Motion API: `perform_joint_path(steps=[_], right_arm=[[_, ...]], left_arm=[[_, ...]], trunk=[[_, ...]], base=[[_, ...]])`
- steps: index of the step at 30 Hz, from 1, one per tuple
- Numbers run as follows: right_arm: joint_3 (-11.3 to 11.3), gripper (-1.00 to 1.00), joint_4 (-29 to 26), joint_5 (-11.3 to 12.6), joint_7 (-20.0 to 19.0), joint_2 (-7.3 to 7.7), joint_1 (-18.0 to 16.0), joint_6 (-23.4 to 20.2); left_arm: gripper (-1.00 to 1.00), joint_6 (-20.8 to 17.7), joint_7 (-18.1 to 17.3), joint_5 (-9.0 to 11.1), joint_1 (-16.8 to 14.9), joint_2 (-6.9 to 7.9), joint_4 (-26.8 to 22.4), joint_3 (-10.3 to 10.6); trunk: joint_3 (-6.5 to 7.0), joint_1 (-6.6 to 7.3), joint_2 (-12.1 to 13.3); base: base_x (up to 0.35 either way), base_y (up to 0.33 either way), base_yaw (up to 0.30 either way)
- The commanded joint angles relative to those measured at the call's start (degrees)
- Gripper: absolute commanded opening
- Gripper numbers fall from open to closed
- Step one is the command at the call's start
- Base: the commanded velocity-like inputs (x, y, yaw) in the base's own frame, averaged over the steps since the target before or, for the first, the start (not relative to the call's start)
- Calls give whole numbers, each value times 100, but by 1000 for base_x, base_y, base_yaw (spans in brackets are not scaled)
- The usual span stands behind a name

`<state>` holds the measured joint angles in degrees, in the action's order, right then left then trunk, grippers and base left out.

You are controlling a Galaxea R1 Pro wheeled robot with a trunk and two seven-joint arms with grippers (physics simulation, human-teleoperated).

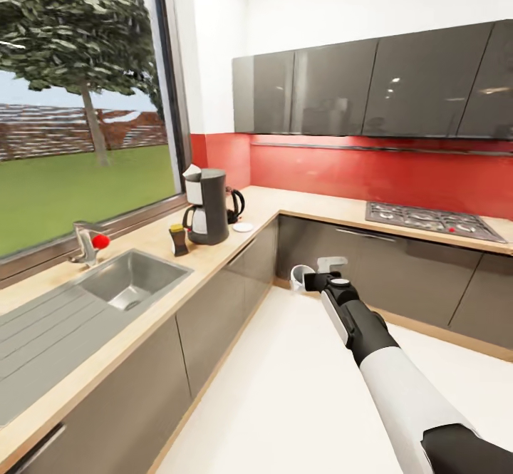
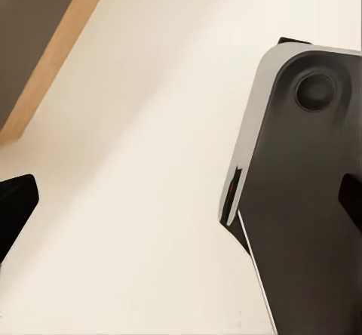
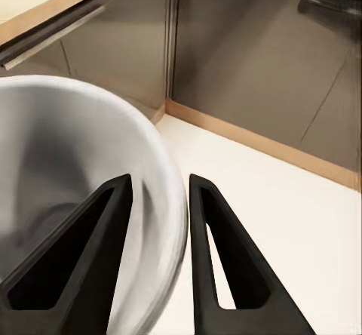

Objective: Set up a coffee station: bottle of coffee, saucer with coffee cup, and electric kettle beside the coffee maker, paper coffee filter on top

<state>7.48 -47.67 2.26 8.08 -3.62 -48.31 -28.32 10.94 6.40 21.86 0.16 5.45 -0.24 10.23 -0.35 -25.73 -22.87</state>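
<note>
- The right end effector [image 1: 308, 279] grips the coffee cup [image 1: 300, 275] by its rim, one finger [image 3: 75, 267] inside, out over the floor near the corner cabinets.
- The coffee maker [image 1: 206, 207], bottle of coffee [image 1: 178, 239], saucer [image 1: 243, 227] and electric kettle [image 1: 234, 205] stand together on the tabletop [image 1: 313, 207], far left.
- The left end effector [image 2: 181, 207] is wide open.

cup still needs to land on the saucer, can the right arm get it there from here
Probably not yet: the right gripper holds the cup out over the floor, well short of the saucer on the counter; nothing blocks the way.
</note>
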Motion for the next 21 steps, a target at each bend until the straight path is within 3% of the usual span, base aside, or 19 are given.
perform_joint_path(steps=[1, 6, 21], right_arm=[[18, -100, -2, 25, 36, 2, -3, -25], [17, -100, 17, 15, 36, 10, -3, -22], [17, -100, 31, 10, 29, 46, 6, -16]], left_arm=[[100, 14, 19, 37, 2, 0, -2, 49], [100, 14, 19, 37, 2, 0, -2, 49], [100, 14, 19, 37, 2, -8, 1, 58]], trunk=[[-4, -5, -5], [-4, -5, -5], [-4, -5, -5]], base=[[245, -175, -235], [265, -170, -137], [271, -169, -6]])
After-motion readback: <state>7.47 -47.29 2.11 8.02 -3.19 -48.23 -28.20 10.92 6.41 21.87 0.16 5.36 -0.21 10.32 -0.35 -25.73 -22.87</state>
